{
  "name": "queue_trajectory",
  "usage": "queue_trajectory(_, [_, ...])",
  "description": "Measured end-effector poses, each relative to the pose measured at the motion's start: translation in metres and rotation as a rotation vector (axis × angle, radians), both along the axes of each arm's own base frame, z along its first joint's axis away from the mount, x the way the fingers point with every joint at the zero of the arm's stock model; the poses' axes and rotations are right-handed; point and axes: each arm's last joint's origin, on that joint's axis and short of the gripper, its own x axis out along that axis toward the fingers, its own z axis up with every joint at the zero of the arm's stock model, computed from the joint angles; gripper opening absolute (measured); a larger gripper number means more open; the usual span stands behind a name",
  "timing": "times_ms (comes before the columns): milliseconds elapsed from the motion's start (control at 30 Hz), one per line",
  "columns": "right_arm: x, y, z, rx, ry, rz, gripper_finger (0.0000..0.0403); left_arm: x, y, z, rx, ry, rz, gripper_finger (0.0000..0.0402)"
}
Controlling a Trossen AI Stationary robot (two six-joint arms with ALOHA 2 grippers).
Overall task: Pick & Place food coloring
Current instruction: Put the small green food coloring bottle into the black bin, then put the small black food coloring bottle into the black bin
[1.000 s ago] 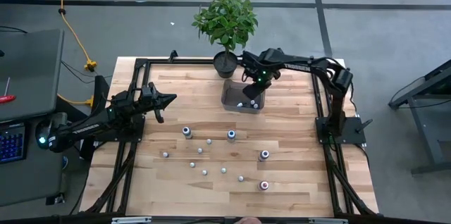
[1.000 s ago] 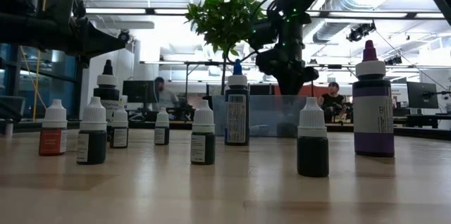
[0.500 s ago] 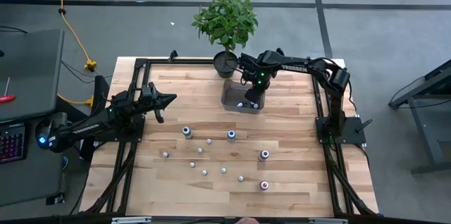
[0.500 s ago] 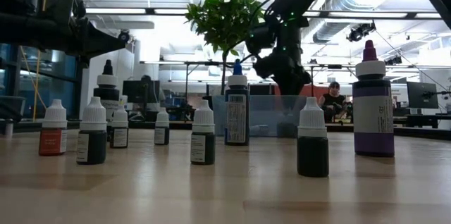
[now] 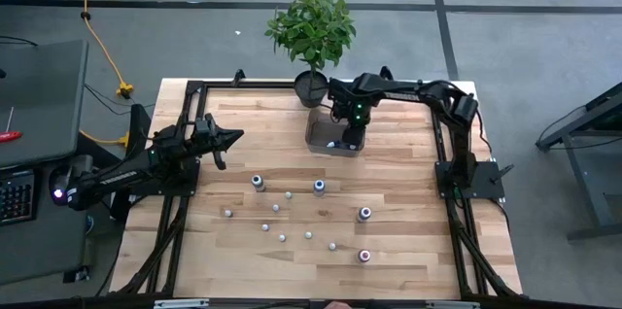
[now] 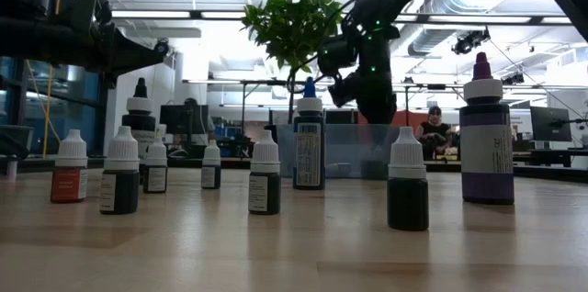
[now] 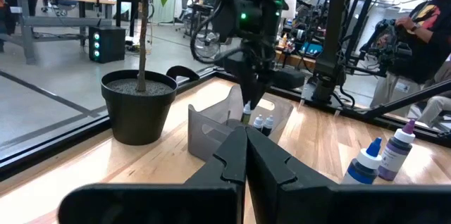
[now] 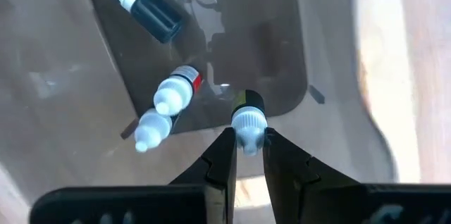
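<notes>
My right gripper [image 8: 246, 155] reaches into the clear bin [image 5: 335, 134] at the far side of the table [image 5: 408, 270], just beside the potted plant [image 5: 312, 32]. Its fingers [image 8: 222, 160] are pinched on a small white-capped bottle [image 8: 247, 117] — narrowly parted, with the cap caught between the tips and the dark body pointing down into the bin. In the low view that arm reaches in from above and the gripper's fingers sit below the bin's rim.

Three more bottles are already on the bin floor: one with a dark body [image 8: 144, 5] lying on its side, and two standing upright, one with a red band [image 8: 176, 91] and another white-capped one [image 8: 151, 129] touching it.

The remaining food coloring stands upright on the wood nearer the front, spread in a loose cluster well apart from the bin. From table level I see a purple-capped bottle [image 6: 486, 131], a blue-capped one [image 6: 309, 140], and several white-capped ones — among them a dark one [image 6: 407, 182] and a reddish one [image 6: 69, 171].

My left gripper [image 5: 228, 139] waits above the left part of the table with its fingers [image 7: 271, 164] pressed fully together, gripping nothing. Beyond the table, a person [image 7: 426, 30] stands in the room.
</notes>
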Motion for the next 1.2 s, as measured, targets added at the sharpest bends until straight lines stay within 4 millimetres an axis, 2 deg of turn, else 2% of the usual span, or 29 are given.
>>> queue_trajectory(167, [0.0042,0.0011,-0.0066,0.001,0.002,0.005,0.0051,0.0,0.0,0.0,0.0,0.0,0.0,0.0])
queue_trajectory(600, [0.003,0.002,-0.009,0.027,0.022,-0.019,0.0057,0.0,0.0,0.0,0.0,0.0,0.0,0.0])
queue_trajectory(867, [0.003,0.0021,-0.0089,0.03,0.022,-0.042,0.0086,0.0,0.0,0.0,0.0,0.0,0.0,0.0])
queue_trajectory(1200, [0.0026,0.0021,-0.0073,0.023,0.021,-0.057,0.0141,0.0,0.0,0.0,0.0,0.0,0.0,0.0])
